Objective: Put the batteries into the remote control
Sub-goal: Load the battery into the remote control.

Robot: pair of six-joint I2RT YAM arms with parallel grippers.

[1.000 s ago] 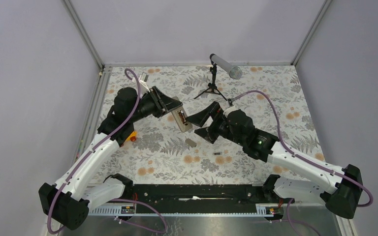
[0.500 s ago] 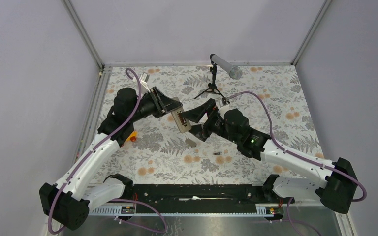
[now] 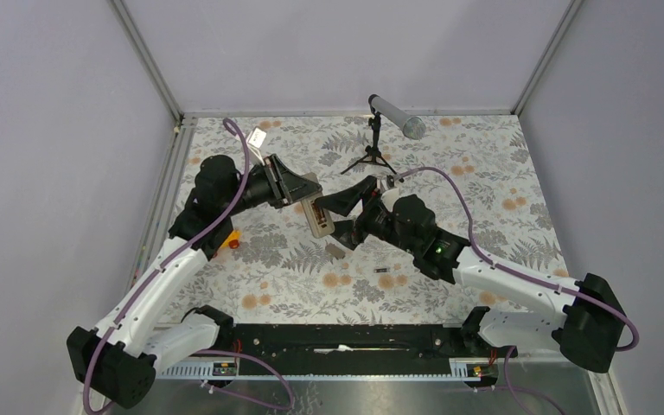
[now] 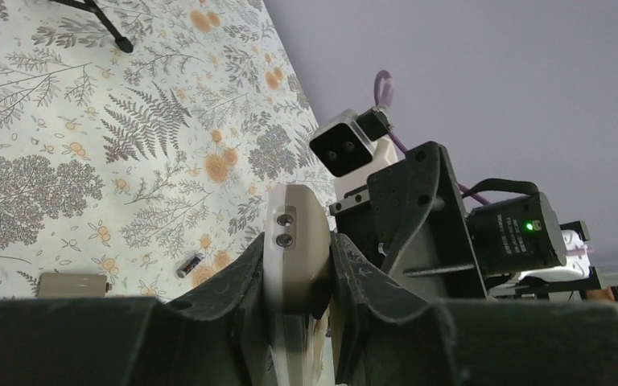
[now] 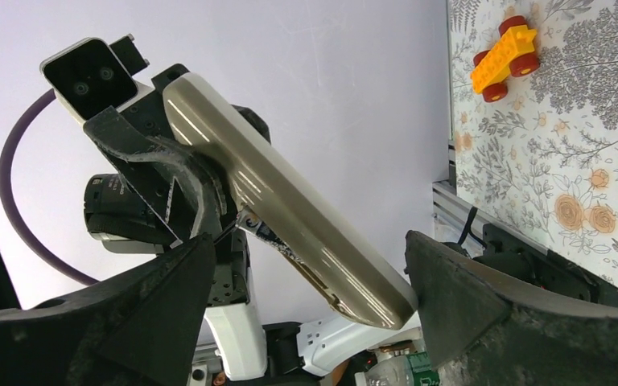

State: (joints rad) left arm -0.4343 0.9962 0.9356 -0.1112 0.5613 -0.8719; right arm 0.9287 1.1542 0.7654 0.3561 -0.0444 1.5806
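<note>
My left gripper (image 3: 305, 192) is shut on the remote control (image 3: 317, 214) and holds it tilted above the table, beige-grey back showing. In the left wrist view the remote (image 4: 294, 241) sits clamped between the two fingers. My right gripper (image 3: 339, 216) is open, its jaws straddling the remote's free end. In the right wrist view the remote (image 5: 290, 201) runs diagonally between the spread fingers (image 5: 129, 314), touching neither. One battery (image 3: 383, 272) lies on the table, and it also shows in the left wrist view (image 4: 189, 264). The second battery is not visible.
A small flat grey cover piece (image 4: 72, 284) lies on the floral mat near the battery. An orange toy car (image 3: 232, 238) sits by the left arm and shows in the right wrist view (image 5: 505, 55). A microphone on a tripod (image 3: 391, 117) stands at the back.
My right gripper has moved left toward the remote, and its open jaws now sit around the remote's free end. My left gripper has shifted slightly, still holding the remote.
</note>
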